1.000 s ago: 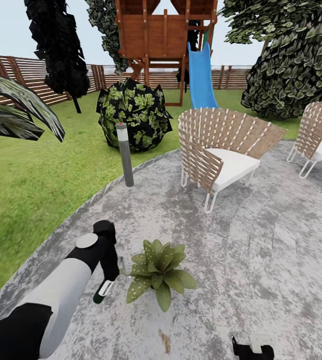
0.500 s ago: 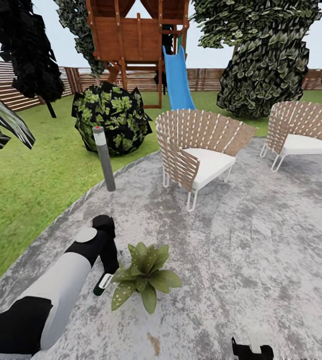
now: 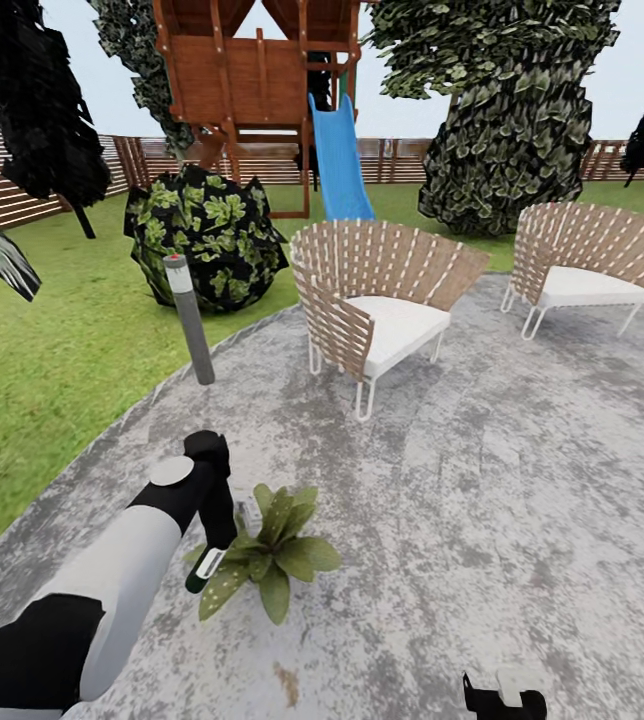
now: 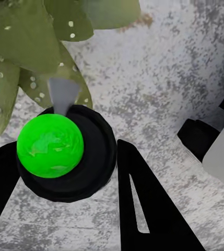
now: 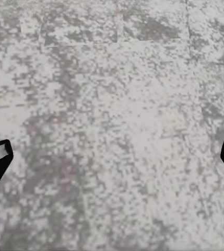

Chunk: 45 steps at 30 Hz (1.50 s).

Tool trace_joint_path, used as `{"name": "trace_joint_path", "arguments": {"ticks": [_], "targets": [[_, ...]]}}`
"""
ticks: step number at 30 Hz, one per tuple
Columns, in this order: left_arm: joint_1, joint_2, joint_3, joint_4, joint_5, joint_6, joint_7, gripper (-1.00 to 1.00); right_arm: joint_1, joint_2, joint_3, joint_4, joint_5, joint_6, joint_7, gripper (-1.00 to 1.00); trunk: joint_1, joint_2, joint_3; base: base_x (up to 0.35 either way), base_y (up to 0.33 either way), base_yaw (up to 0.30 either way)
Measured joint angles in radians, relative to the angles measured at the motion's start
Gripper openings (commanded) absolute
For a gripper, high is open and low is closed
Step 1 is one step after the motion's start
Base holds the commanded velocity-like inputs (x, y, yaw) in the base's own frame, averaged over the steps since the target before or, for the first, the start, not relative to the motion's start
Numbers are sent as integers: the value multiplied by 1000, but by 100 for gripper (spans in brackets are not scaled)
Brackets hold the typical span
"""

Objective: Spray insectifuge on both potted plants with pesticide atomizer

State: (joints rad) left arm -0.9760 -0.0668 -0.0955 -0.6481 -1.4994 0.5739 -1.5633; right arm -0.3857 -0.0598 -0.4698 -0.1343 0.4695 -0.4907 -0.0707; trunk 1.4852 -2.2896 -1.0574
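While gripping the pesticide atomizer (image 3: 205,570), left pincer (image 3: 212,560) beside potted plant (image 3: 267,555).

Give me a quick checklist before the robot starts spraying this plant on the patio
1. Pesticide atomizer held in left gripper: ok.
2. Atomizer close beside the potted plant: ok.
3. Nozzle aimed at the leaves: ok.
4. Right gripper open, over bare patio: ok.
5. Chairs well away from the plant: ok.
6. Second potted plant located: not ok.
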Motion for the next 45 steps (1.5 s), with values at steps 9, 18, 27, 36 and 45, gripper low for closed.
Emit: {"name": "trace_joint_path", "arguments": {"ticks": [9,18,27,36,45], "targets": [[12,53,0,1,0,-2,-1,-100,0,2,0,1,0,0,0,100,0,0,0,-1,-7,231],[11,51,-3,1,1,0,0,-100,0,2,0,0,0,0,0,100,0,0,0,-110,-75,100],[12,45,-4,4,0,0,-1,-100,0,2,0,1,0,0,0,100,0,0,0,2,-5,236],[12,44,3,4,1,0,0,-100,0,2,0,1,0,0,0,100,0,0,0,157,-203,64],[12,44,1,5,1,0,0,-100,0,2,0,0,0,0,0,100,0,0,0,-60,-254,184]]}}
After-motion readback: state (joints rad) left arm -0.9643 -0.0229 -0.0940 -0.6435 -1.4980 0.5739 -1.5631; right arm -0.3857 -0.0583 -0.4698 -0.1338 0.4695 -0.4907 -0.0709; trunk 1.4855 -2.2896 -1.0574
